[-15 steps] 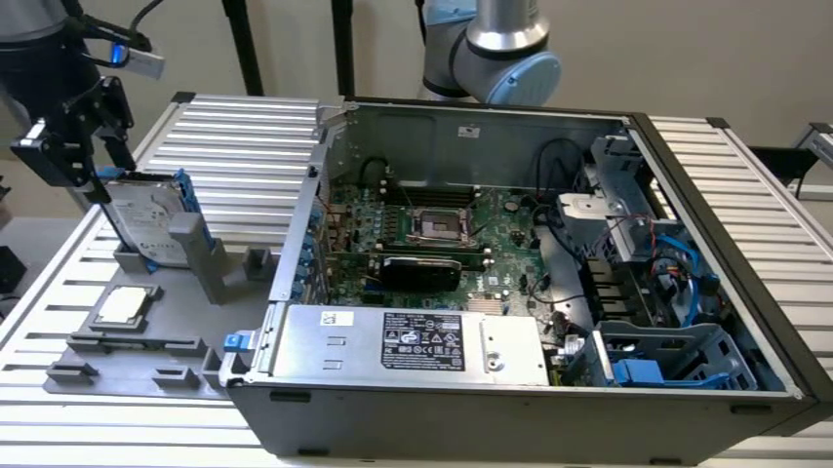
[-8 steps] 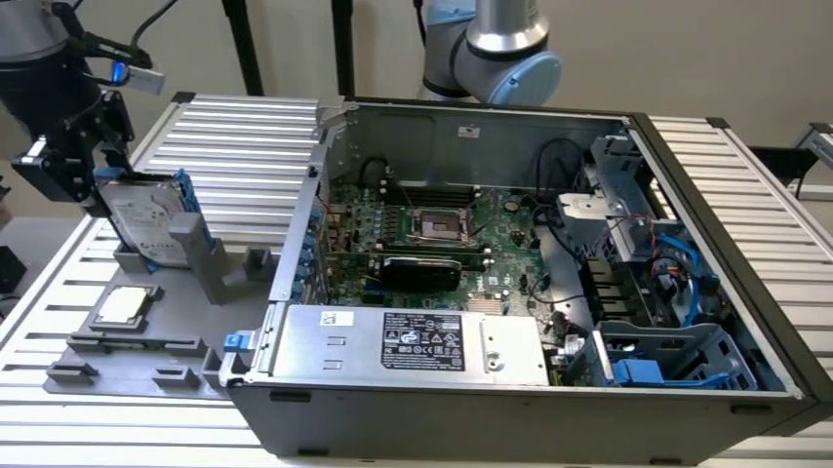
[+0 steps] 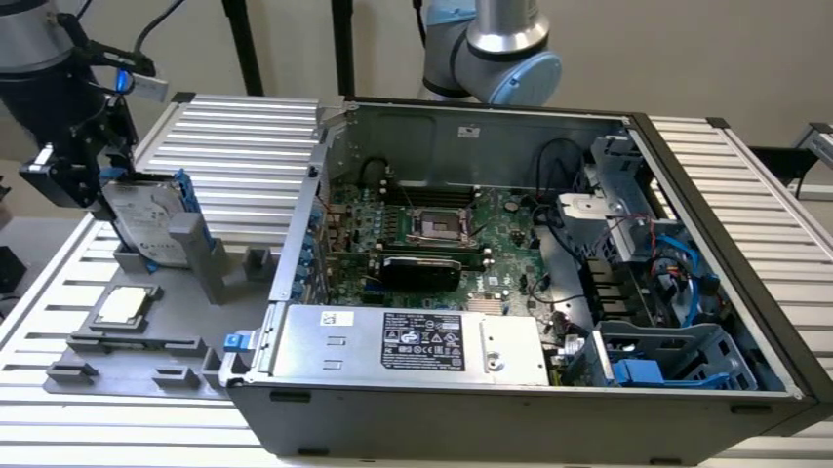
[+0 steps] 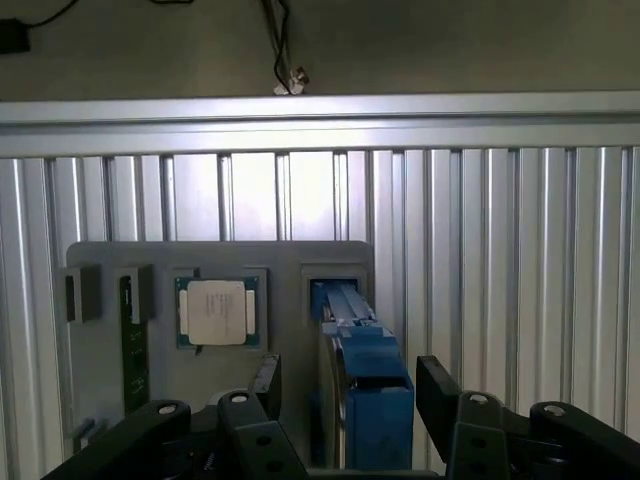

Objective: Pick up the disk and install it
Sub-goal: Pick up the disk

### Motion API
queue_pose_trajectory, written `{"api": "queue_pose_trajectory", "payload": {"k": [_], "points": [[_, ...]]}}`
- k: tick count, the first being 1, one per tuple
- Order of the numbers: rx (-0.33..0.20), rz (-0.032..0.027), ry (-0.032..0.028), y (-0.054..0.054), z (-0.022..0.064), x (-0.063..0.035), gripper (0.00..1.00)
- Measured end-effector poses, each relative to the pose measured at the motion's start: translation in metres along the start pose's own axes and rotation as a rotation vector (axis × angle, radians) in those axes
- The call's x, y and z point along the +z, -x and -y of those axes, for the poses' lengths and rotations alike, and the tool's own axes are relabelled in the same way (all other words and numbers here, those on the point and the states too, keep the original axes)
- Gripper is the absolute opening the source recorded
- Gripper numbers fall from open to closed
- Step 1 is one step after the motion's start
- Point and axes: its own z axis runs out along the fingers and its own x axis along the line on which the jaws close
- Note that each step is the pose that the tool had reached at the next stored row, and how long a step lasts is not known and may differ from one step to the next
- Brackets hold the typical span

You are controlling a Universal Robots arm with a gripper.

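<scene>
Now the open gripper (image 4: pixel 350 388) straddles the upright disk (image 3: pixel 136 216) in its stand

From the wrist view, the disk stands on edge between the two black fingers (image 4: pixel 263 378) with a gap on either side, so the jaws are spread wide and seem to grip nothing, though contact lower down is hard to judge. The disk sits in a slot at the far end of the grey stand (image 3: pixel 131 343), at the exterior view's left, with its blue carrier (image 3: pixel 183 200) on the side towards the case (image 3: pixel 729 205). A chip (image 3: pixel 121 305) lies flat on the stand, just nearer than the disk and apart from it. The case lies open on the slatted table (image 3: pixel 234 127), just beside the stand on the exterior view's right, with its board and cables showing
</scene>
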Motion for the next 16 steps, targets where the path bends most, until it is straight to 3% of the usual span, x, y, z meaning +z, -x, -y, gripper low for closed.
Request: {"api": "queue_pose_trajectory", "payload": {"k": [4, 10, 13, 16], "points": [[0.001, 0.0036, 0.0032, 0.0002, 0.0022, 0.0027, 0.65], [0.002, 0.0034, 0.0211, 0.0013, 0.0028, 0.0041, 0.65], [0.002, 0.0035, 0.0213, 0.0029, 0.0041, 0.0042, 0.63], [0.002, 0.0034, 0.0214, 0.0037, 0.0049, 0.0041, 0.5]]}}
